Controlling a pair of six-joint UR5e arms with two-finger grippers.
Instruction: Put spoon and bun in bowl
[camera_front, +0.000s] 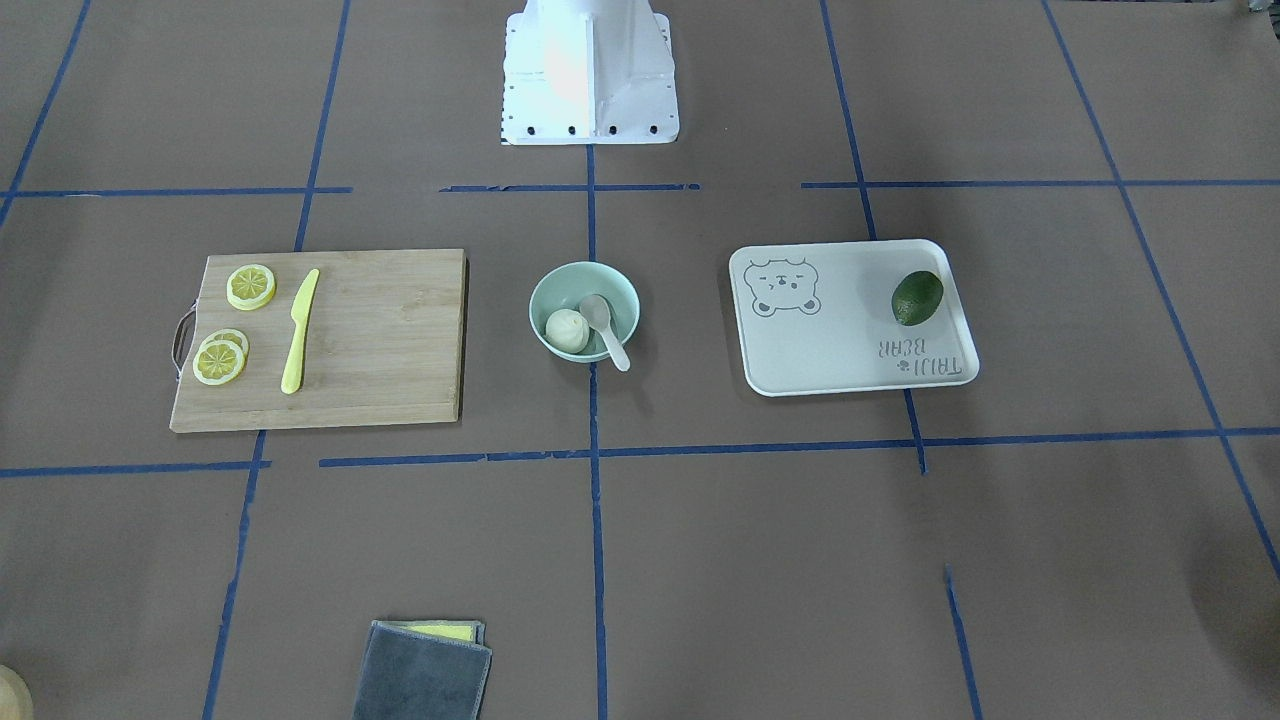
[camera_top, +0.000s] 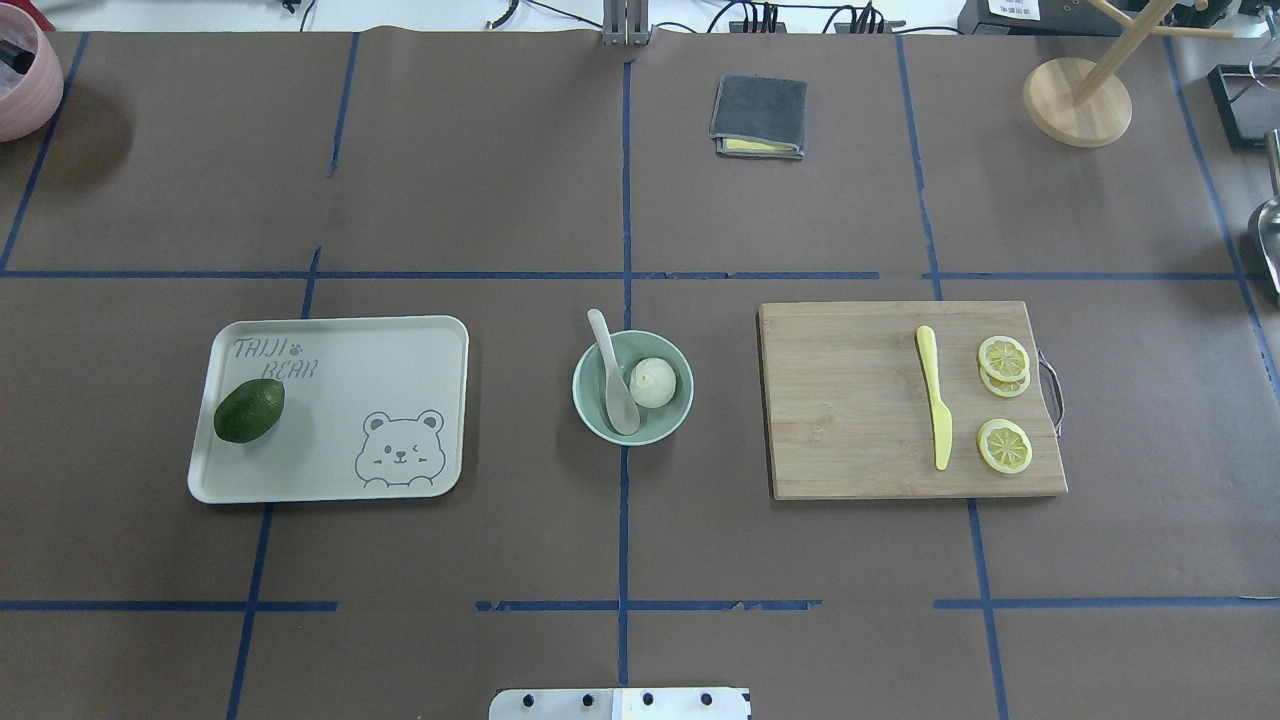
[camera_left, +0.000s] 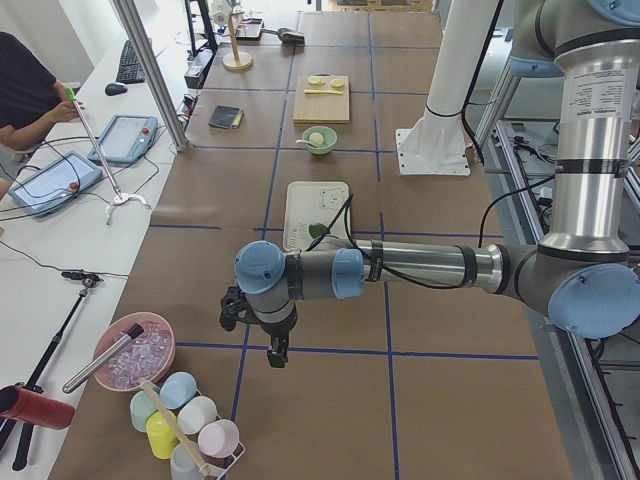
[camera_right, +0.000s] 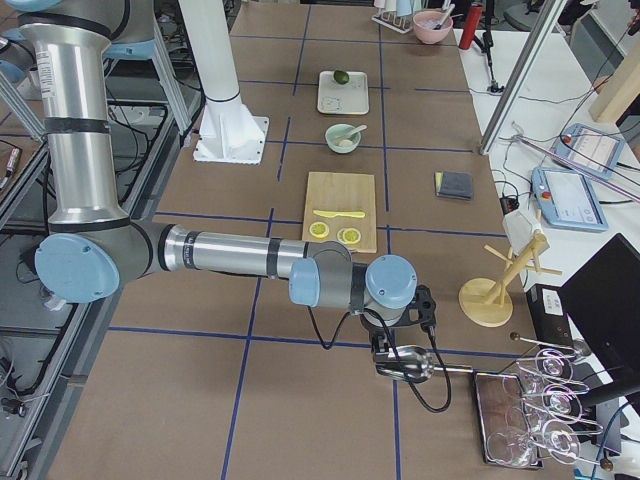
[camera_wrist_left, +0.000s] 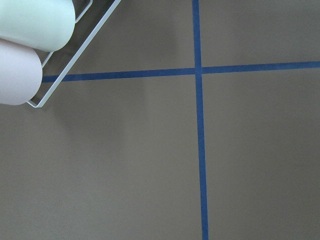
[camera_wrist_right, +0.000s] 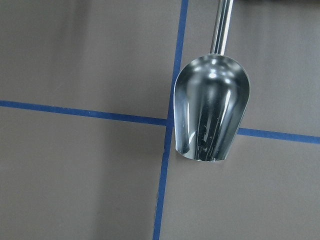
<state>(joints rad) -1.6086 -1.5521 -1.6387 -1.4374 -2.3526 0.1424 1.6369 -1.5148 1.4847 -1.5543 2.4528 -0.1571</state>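
A: Much left to do?

B: Seemingly nothing. The pleated white bun (camera_top: 652, 383) sits inside the smooth mint bowl (camera_top: 672, 420) at the worktop's middle. The glossy beige spoon (camera_top: 611, 372) has its scoop in the bowl and its handle over the rim.

A: And the arms?

B: The left gripper (camera_left: 272, 358) and right gripper (camera_right: 400, 362) hang at opposite ends. Whether either is open or closed cannot be told.

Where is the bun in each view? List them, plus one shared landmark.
Front-facing: bun in bowl, centre.
Overhead: bun centre, in bowl.
Exterior left: bun top centre, in bowl.
Exterior right: bun top centre, in bowl.
Left wrist: not in it.
Right wrist: not in it.
Landmark: cutting board beside the bowl.
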